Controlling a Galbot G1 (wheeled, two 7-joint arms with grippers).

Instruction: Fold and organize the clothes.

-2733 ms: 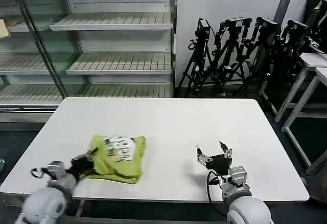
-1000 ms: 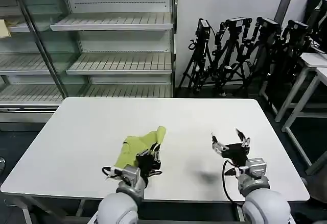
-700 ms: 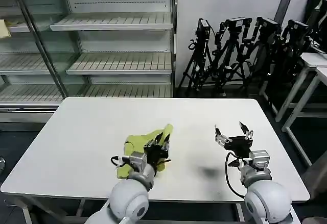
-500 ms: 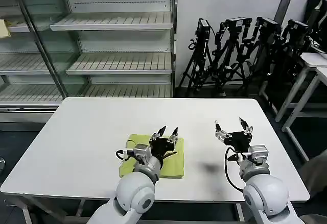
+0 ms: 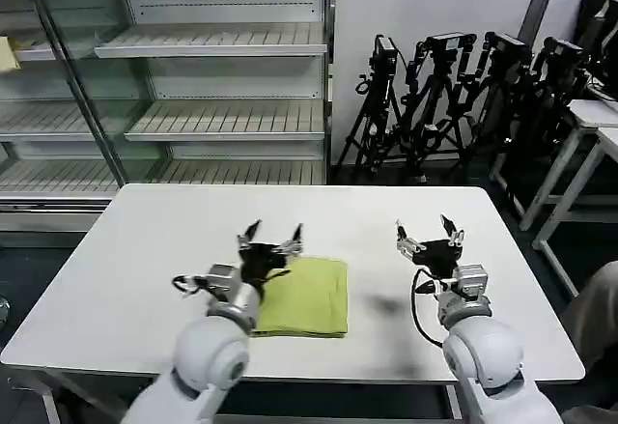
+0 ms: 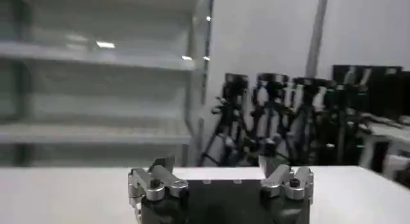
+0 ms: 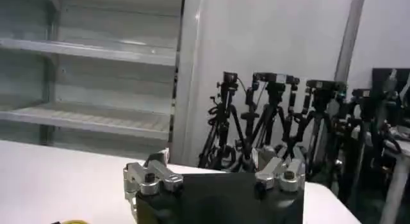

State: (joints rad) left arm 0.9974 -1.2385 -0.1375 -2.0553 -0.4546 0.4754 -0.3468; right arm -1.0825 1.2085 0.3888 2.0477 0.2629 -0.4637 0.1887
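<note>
At the far left of the head view, the metal shelving (image 5: pixel 193 105) is seen behind the white desk (image 5: pixel 145 240), and nothing of the task lies on that side of the desk.

Next comes the left gripper (image 5: pixel 269 245), raised well above the desk at the left rear corner of the shirt (image 5: pixel 307 298). Its fingers are spread wide and nothing is held between them; the same wide, empty spread is shown in the left wrist view, where the left gripper (image 6: pixel 221 180) is pointed level toward the back of the room.

The shirt is laid flat near the front middle of the desk as a compact, roughly square lime packet with fairly even edges. No sleeve, collar or loose tail is seen sticking out of it. From this the folding is judged to be essentially done: the garment has been reduced to a neat stack and released. What may be left is judged to be small, perhaps a squaring of the edges or a move of the packet to a final spot, though no such spot is marked on the desk.

To the right, well apart from the shirt, the right gripper (image 5: pixel 426 243) is held above bare desk, its fingers likewise wide and empty, as is confirmed in the right wrist view (image 7: pixel 214 174). Behind it, a row of black tripods (image 5: pixel 463 96) is stood against the wall.
</note>
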